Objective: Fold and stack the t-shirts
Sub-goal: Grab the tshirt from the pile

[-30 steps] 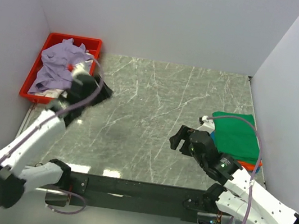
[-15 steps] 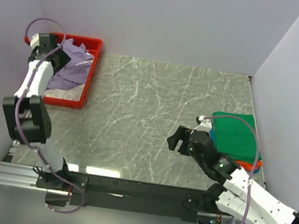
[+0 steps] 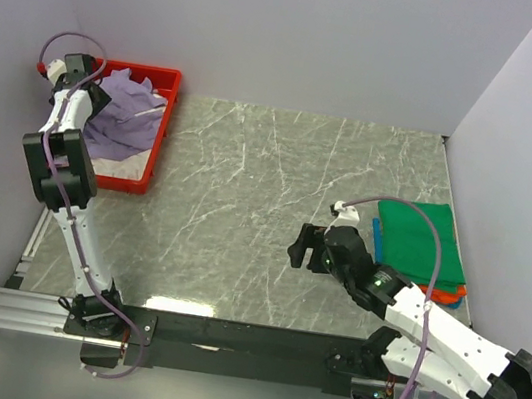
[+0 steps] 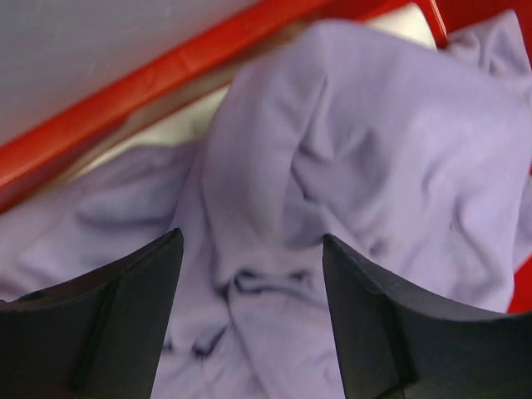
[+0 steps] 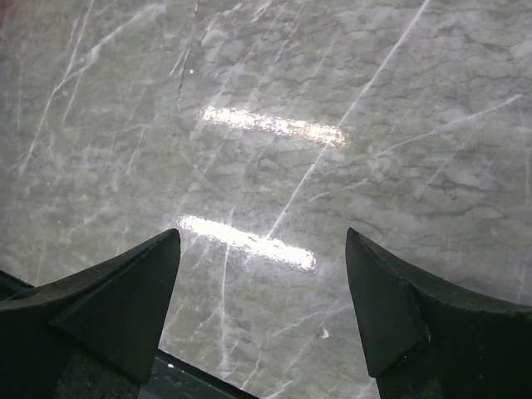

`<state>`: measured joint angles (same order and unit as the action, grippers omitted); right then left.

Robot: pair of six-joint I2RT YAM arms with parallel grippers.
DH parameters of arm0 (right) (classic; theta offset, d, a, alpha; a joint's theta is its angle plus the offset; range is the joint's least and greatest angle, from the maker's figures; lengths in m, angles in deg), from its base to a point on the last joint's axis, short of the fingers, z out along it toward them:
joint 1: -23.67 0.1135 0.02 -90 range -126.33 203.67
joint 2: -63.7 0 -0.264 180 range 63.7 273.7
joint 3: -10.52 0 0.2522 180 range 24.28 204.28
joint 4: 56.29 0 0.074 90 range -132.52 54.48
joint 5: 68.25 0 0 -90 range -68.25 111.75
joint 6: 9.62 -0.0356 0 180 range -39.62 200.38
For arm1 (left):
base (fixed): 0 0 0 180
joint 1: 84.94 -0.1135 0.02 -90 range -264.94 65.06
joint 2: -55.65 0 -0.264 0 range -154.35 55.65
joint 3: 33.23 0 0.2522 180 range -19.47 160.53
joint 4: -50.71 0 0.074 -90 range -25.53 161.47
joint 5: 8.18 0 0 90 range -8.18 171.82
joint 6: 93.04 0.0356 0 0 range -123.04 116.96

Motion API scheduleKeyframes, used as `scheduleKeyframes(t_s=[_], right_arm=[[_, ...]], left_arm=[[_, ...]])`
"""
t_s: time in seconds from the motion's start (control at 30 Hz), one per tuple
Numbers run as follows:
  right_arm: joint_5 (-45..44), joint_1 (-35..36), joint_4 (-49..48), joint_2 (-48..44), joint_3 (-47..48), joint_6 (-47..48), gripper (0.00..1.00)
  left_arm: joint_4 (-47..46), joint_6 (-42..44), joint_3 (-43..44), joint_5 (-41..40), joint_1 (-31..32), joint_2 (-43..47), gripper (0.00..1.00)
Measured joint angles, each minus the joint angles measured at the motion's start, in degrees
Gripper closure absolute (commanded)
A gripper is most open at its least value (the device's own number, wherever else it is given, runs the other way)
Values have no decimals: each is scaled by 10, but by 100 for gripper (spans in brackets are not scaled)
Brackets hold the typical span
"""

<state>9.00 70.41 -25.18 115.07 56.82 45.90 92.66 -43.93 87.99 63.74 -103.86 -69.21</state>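
Looks partly done. Across the table [image 3: 269, 180], at its right edge, sits a folded stack: green shirt [image 3: 421, 242] on top, blue [image 3: 378, 240] and orange [image 3: 446, 292] edges peeking out beneath. Far left, in the red tray [image 3: 161, 132], lies a crumpled lavender shirt [image 3: 121, 121] over a strip of white cloth [image 3: 114, 168], probably another shirt. Leaves those two to unfurl, fold and add to the stack. Over the lavender heap hangs the left gripper [image 4: 249, 249], jaws spread wide, grasping nothing. Above bare table near the stack hovers the right gripper [image 5: 262, 241], likewise spread and empty.
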Motion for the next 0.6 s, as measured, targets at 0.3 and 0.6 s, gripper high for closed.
scheduleKeyframes(t_s=[0.3, 0.6], right_arm=[[19, 0, -36, 19, -9, 3, 14], [19, 0, -40, 18, -12, 3, 14]], left_arm=[[-9, -3, 41, 7, -8, -55, 100], [-23, 8, 32, 42, -8, -38, 100]])
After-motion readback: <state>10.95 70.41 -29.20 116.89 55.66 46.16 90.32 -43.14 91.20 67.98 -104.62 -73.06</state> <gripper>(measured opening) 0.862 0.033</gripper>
